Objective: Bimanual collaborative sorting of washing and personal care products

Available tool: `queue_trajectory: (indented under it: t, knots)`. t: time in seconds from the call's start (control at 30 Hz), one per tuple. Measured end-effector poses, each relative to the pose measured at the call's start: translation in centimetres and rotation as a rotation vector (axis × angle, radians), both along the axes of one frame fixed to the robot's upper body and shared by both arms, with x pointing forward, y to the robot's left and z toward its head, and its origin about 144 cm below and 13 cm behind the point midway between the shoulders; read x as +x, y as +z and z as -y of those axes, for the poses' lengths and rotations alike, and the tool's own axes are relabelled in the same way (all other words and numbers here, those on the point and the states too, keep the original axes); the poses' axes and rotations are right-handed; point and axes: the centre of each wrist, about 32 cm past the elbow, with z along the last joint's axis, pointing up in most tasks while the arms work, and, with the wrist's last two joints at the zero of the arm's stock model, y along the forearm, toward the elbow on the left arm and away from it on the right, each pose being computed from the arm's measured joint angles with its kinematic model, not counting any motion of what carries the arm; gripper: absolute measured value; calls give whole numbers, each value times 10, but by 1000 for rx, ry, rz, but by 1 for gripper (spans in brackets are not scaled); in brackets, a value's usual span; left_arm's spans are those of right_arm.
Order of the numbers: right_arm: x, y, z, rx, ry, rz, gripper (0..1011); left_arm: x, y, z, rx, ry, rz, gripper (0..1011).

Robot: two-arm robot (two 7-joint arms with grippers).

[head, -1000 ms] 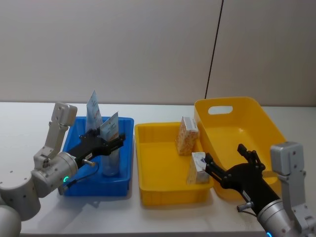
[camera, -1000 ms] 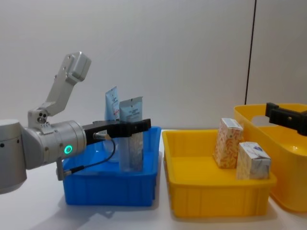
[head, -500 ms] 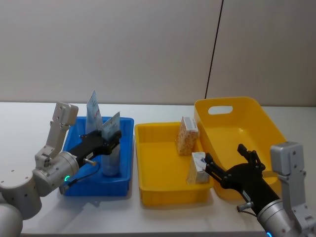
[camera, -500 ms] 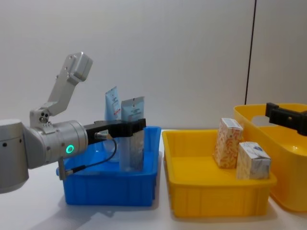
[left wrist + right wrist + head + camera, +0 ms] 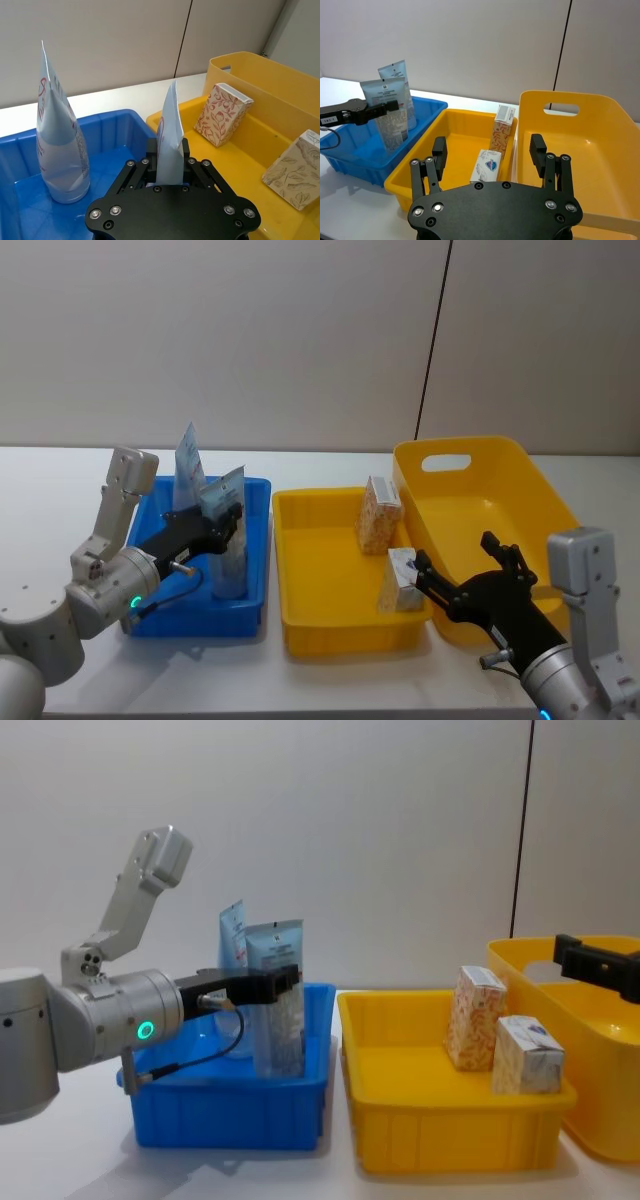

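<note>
One grey tube [image 5: 275, 945] between left gripper's [image 5: 283, 982] jaws, inside blue bin [image 5: 230, 1120].

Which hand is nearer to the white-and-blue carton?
Right. The right hand is open close by the white-and-blue carton; the left hand is over the blue bin, shut on the grey-blue tube.

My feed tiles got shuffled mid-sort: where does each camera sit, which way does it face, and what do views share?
Head: up high, facing forward and down on the blue bin, yellow tray and yellow tub; left hand and right hand show.
Chest: lower, facing across the table, bins side-on; left arm large at left.
Left wrist: behind the left hand, facing the grey-blue tube it grips.
Right wrist: behind the open right hand, facing the white-and-blue carton.
Shared: all four show the grey-blue tube in the blue bin.
</note>
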Motion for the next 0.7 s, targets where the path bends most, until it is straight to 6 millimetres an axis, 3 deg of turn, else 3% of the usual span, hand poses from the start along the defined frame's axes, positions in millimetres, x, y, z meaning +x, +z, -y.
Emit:
queue_trajectory:
  t: [0.43, 0.7]
  knots:
    - [0, 0, 0, 0, 0, 0, 1002, -6, 18, -8, -3, 1, 59, 207]
    - [0, 0, 0, 0, 0, 0, 1002, -9, 56, -21, 13, 1, 150, 207]
